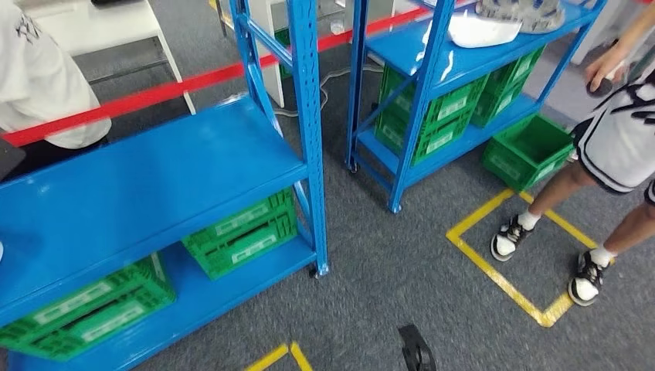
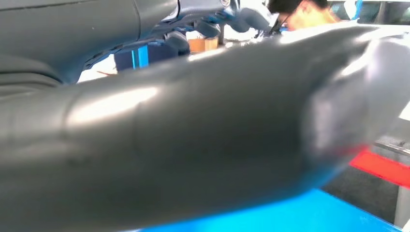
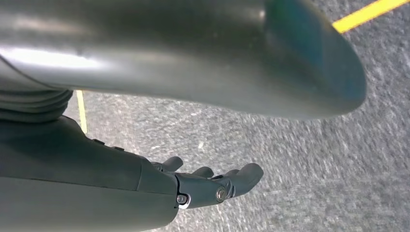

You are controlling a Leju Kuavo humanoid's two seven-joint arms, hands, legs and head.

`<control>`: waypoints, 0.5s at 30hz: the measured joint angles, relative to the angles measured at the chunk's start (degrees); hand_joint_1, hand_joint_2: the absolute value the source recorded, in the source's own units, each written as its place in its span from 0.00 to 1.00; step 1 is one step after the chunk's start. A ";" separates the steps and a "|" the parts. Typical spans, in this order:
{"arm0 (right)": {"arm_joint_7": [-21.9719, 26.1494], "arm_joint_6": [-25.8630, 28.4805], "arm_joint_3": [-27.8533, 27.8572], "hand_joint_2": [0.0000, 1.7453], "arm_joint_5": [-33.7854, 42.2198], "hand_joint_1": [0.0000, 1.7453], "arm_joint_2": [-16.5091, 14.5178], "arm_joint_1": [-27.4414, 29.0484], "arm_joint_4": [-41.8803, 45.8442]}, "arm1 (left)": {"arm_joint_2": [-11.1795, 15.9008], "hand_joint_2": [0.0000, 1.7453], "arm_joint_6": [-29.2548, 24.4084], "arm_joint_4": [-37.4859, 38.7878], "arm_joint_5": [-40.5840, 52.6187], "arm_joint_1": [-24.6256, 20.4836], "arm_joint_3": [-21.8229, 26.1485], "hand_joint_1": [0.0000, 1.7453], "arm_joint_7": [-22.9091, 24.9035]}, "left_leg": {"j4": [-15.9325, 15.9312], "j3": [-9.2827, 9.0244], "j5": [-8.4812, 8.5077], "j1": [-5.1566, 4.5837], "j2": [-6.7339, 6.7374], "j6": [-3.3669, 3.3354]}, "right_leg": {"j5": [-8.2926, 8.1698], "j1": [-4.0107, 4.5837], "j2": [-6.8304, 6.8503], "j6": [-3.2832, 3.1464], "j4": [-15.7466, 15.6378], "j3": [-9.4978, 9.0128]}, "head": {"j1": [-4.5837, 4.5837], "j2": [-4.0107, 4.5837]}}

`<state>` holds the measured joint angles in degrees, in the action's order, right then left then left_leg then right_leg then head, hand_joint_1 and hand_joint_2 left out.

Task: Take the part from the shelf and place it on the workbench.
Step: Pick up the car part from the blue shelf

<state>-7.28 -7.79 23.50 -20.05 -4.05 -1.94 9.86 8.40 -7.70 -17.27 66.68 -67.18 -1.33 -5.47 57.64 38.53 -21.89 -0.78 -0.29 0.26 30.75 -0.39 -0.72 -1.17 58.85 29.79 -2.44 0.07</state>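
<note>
A white curved part point(image 1: 475, 31) lies on the top tier of the right blue shelf point(image 1: 463, 66), beside a grey patterned piece point(image 1: 519, 9). In the left wrist view my left hand point(image 2: 203, 135) hangs just above a blue shelf board point(image 2: 309, 212). Its thick thumb stretches across the picture, its dark fingers point(image 2: 212, 24) stand apart from it, and nothing lies between them. In the right wrist view my right hand point(image 3: 208, 186) hangs over grey carpet, its fingers point(image 3: 241, 176) loosely bent and holding nothing.
The near blue shelf point(image 1: 147, 185) has a bare upper board and green crates point(image 1: 243, 232) below. More green crates point(image 1: 432, 116) fill the right shelf; one point(image 1: 529, 151) stands on the floor. A person point(image 1: 610, 154) stands in a yellow floor square point(image 1: 506, 282); another person point(image 1: 42, 77) is behind the red bar point(image 1: 154, 97).
</note>
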 joint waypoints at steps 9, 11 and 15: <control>0.04 -0.11 -0.02 0.00 -0.35 0.00 0.09 -0.01 0.02 | 0.45 0.00 1.26 0.09 1.45 0.15 -1.56 0.00 3.19 | -0.69 -5.56 -3.65 0.72 -0.39 -1.18 | 4.67 -0.25 0.41 1.88 14.34 12.48 | -0.44 -0.01; 0.05 -0.20 -0.02 0.00 -0.50 0.00 0.10 0.04 0.02 | 1.11 0.00 4.36 0.44 2.18 0.26 -2.28 0.00 5.95 | -0.40 -6.87 -5.06 0.84 -0.40 -0.69 | -0.42 -0.33 0.46 1.82 7.73 11.66 | -0.48 -0.01; -0.15 -0.30 -0.02 0.00 -0.84 0.00 0.05 0.15 -0.13 | 3.58 0.00 9.86 1.34 0.88 1.31 -2.93 0.00 9.98 | 0.44 -7.90 -7.22 0.45 -0.40 0.52 | -8.37 -0.30 0.54 0.33 0.53 10.40 | -0.47 -0.01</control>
<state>-7.43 -8.09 23.47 -20.88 -4.00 -1.79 9.73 11.99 2.15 -15.93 67.56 -65.87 -4.26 4.51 58.08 30.62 -29.12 -0.34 -0.69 0.78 22.38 -0.69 -0.17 -0.84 59.38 40.19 -2.91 0.06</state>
